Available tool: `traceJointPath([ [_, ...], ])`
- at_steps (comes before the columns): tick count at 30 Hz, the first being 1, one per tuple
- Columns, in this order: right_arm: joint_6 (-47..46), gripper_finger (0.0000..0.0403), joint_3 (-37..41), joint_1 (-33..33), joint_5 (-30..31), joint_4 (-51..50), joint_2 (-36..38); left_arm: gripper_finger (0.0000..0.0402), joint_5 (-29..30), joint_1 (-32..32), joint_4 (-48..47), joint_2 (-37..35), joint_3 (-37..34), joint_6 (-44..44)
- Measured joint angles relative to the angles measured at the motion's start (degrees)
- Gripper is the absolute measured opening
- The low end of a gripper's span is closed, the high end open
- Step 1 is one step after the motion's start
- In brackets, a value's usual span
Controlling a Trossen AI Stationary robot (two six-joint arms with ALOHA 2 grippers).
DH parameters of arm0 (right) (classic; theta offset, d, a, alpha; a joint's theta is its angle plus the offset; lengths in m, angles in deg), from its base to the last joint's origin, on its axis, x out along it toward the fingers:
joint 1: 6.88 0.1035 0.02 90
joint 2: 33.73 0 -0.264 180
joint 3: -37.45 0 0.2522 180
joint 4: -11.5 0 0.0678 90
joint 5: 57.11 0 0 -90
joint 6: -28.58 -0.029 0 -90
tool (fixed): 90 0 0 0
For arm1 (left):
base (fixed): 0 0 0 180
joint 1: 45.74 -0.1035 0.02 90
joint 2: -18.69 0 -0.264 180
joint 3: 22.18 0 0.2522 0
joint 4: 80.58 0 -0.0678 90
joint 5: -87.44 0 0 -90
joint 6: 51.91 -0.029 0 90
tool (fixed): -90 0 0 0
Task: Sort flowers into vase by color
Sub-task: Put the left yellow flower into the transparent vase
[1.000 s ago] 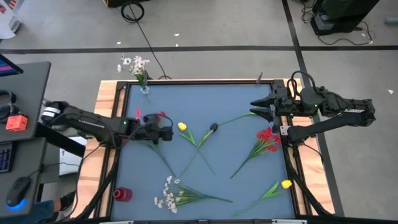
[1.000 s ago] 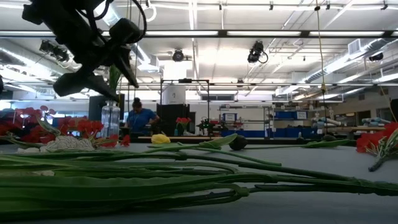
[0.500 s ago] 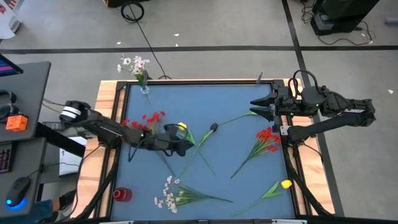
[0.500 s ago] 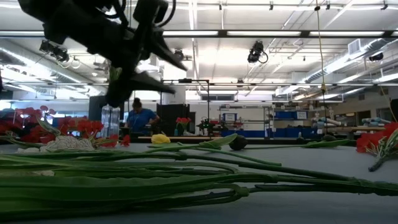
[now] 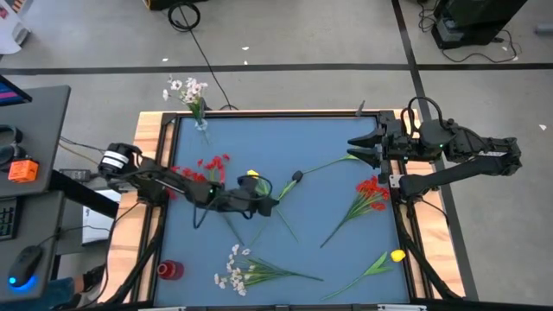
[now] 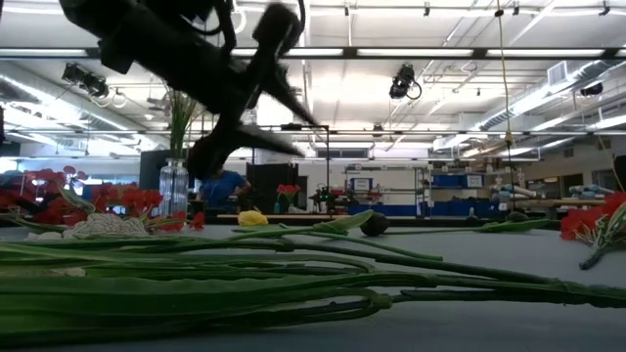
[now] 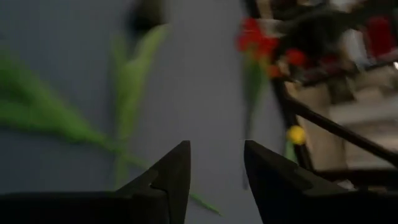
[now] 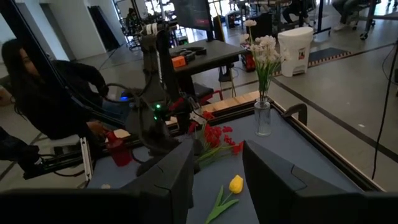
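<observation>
Flowers (image 5: 359,207) (long-stemmed, mixed colours) lie scattered; left pincer (image 5: 270,206) hovers released.

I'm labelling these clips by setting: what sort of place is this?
Probably a robotics lab or workshop: exposed ceiling with strip lights, shelving and equipment behind the table, and a desk with screens beside it.

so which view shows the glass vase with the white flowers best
The right wrist view: the vase stands upright and unblocked at the table's edge, white flowers above. The high view shows it small from overhead. The low view has it partly behind the left arm. The left wrist view misses it.
</observation>
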Motion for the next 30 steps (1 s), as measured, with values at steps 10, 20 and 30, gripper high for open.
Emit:
traceJointPath([
  [10,0.0,0.0147,0.0,-0.02,-0.02,0.02,0.0,0.0126,2.89,-6.2,-10.14,0.04,-0.04,19.45],
  [20,0.0,0.0147,0.0,-0.02,0.0,0.02,0.0,0.0126,1.08,-4.81,-10.29,0.2,-0.02,28.44],
  [30,0.0,0.0147,0.0,0.0,-0.01,0.63,-0.01,0.0121,-3.88,-4.79,-14.32,3.19,3.25,32.97],
])
